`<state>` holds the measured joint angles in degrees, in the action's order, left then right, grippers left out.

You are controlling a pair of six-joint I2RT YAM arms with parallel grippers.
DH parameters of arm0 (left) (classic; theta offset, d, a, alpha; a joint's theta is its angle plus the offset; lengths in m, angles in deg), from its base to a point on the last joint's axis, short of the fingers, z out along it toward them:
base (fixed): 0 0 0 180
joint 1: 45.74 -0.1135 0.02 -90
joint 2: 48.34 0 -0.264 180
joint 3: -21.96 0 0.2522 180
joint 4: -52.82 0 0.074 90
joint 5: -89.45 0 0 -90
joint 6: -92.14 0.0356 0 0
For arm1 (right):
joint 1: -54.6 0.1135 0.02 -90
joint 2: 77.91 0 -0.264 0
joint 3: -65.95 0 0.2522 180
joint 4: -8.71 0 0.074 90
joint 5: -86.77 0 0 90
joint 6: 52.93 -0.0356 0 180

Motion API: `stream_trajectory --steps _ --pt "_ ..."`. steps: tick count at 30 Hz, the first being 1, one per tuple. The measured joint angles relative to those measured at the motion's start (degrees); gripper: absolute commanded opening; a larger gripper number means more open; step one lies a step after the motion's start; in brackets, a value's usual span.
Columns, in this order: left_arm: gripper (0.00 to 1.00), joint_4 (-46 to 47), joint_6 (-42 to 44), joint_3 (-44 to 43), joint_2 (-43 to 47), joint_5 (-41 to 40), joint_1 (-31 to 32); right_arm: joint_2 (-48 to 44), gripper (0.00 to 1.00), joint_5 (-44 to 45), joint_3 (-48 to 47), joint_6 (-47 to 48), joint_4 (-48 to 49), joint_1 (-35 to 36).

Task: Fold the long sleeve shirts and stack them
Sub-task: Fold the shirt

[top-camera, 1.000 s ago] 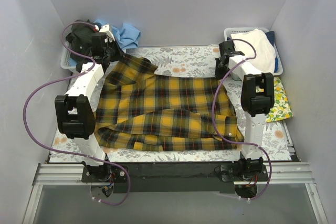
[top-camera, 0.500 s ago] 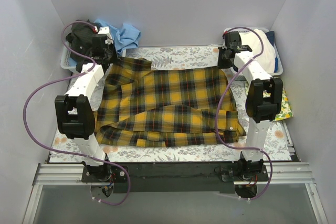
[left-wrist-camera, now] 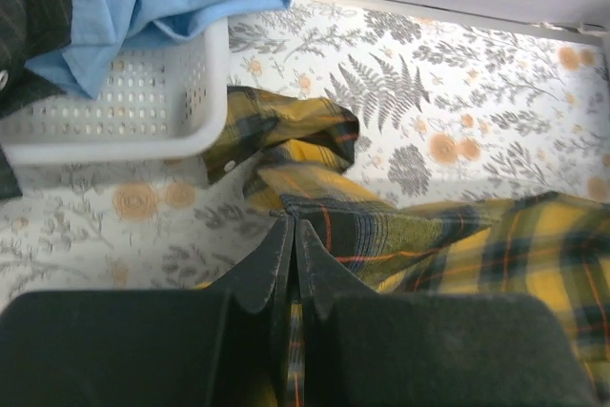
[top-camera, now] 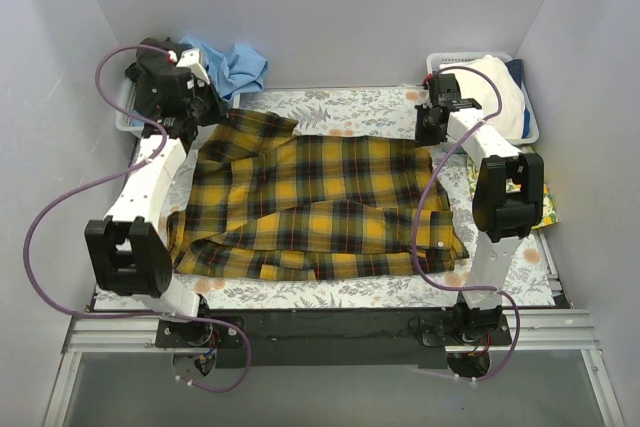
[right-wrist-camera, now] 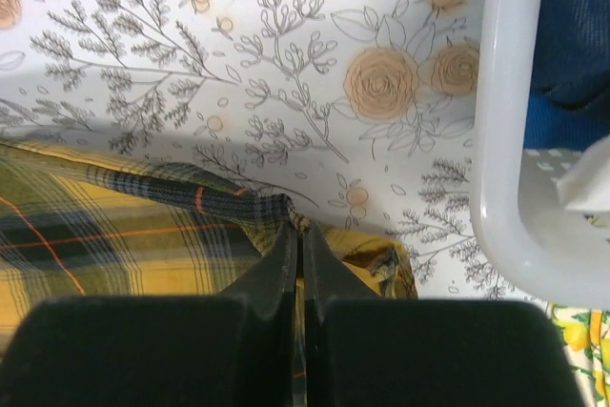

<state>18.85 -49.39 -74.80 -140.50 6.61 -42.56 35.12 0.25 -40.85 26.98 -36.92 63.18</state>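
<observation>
Left basket (left-wrist-camera: 114, 107), right basket (right-wrist-camera: 500, 140) flank plaid shirt (top-camera: 320, 197).

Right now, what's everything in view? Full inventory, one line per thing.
plaid shirt: one, yellow-and-black with thin red lines, spread across the middle of the table
table cover: one, grey fern-and-orange-flower print, under the shirt
left basket: one, white, far-left corner
light blue shirt: one, bunched over the left basket's rim
dark striped garment: one, in the left basket
right basket: one, white, far-right corner
white cloth: one, heaped in the right basket
dark blue cloth: one, in the right basket
lemon-print cloth: one, yellow on white, right edge
left arm: white and black, jaws shut on the shirt's far-left edge
right arm: white and black, jaws shut on the shirt's far-right edge
</observation>
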Motion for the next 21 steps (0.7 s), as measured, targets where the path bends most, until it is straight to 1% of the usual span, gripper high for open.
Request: stream_trajectory --steps 5,10,16,21 --pt "0.0 -0.81 -2.08 7.21 10.36 0.63 -0.02 -2.69 0.01 -0.22 5.18 0.76 2.19 0.0" --pt "0.0 -1.75 -4.15 15.82 16.83 0.66 -0.02 -5.7 0.01 -0.28 9.9 1.27 4.15 0.0" --pt "0.0 -4.04 -6.49 25.05 19.02 0.57 -0.02 -12.09 0.01 0.0 17.27 1.27 6.1 0.0" --pt "0.0 -6.19 -7.15 27.41 20.0 -0.76 -0.02 -18.51 0.01 0.85 23.58 1.01 7.39 0.0"
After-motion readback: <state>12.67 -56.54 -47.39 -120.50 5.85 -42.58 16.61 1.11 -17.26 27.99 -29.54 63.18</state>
